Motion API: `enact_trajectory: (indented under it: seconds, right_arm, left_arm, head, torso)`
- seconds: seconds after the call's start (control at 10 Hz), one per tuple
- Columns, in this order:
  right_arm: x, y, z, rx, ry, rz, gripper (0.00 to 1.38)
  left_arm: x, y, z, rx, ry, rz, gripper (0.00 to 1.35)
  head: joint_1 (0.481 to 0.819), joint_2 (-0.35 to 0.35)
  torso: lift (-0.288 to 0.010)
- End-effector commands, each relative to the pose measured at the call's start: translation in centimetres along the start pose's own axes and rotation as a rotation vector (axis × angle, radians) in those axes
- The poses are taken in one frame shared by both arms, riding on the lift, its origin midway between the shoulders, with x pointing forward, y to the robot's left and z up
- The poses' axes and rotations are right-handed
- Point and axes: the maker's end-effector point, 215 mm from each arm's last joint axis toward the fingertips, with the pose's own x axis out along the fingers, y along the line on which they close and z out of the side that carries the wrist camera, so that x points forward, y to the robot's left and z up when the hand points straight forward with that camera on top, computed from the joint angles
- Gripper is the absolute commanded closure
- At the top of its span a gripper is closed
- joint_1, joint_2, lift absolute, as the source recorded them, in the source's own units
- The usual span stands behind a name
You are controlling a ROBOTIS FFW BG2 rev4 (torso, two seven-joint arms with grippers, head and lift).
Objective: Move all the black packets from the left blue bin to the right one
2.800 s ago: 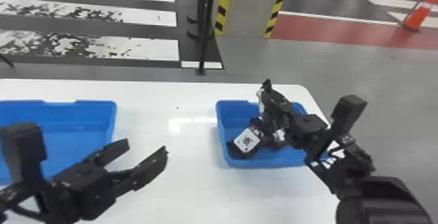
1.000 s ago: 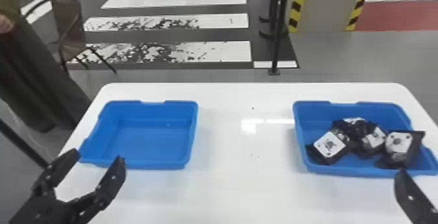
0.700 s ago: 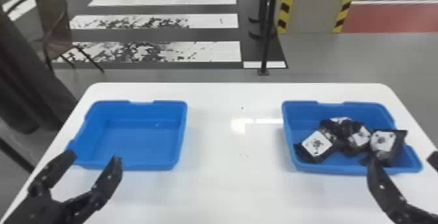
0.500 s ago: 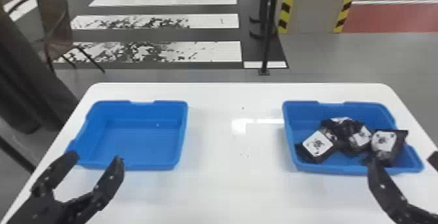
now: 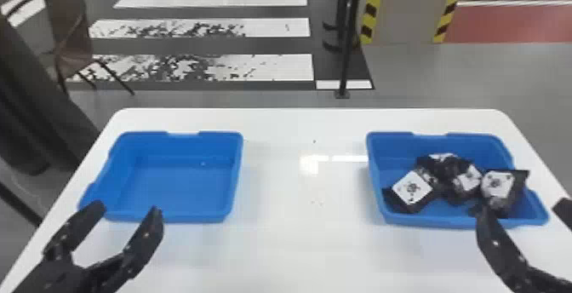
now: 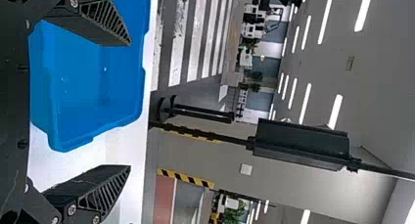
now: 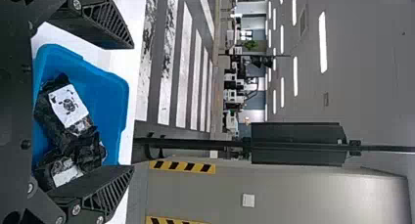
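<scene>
The left gripper (image 5: 127, 209) hangs near the table's (image 5: 306, 249) left edge, fingers wide apart, gripping nothing. The right gripper (image 5: 522, 208), toward the right edge, is also spread wide and holds nothing. Beyond them sit the left bin (image 5: 170, 219), by the left edge, and the right bin (image 5: 425, 219), by the right edge. Black packets (image 5: 466, 181) lie heaped in the right bin, one reaching above its rim. Past the far left corner stands a chair (image 5: 72, 32); past the far edge, a post (image 5: 347, 58).

Black packets (image 5: 412, 189) crowd the right blue bin (image 5: 434, 219).
</scene>
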Motion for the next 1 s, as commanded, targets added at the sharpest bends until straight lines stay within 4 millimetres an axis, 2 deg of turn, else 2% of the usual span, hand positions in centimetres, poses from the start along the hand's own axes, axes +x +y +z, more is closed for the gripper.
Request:
enact_trajectory:
  seconds: [0.0, 0.9]
  right_arm:
    - [-0.01, -0.02, -0.09, 0.003, 0.001, -0.001, 0.16]
    - [0.21, 0.33, -0.49, 0.030, 0.000, 0.009, 0.16]
  left_arm:
    - [0.01, -0.07, -0.14, -0.009, 0.003, 0.000, 0.15]
    - [0.18, -0.23, -0.56, -0.024, 0.013, -0.004, 0.15]
  head:
    - [0.695, 0.040]
    - [0.695, 0.040]
  torso:
    - [-0.140]
    - [-0.140]
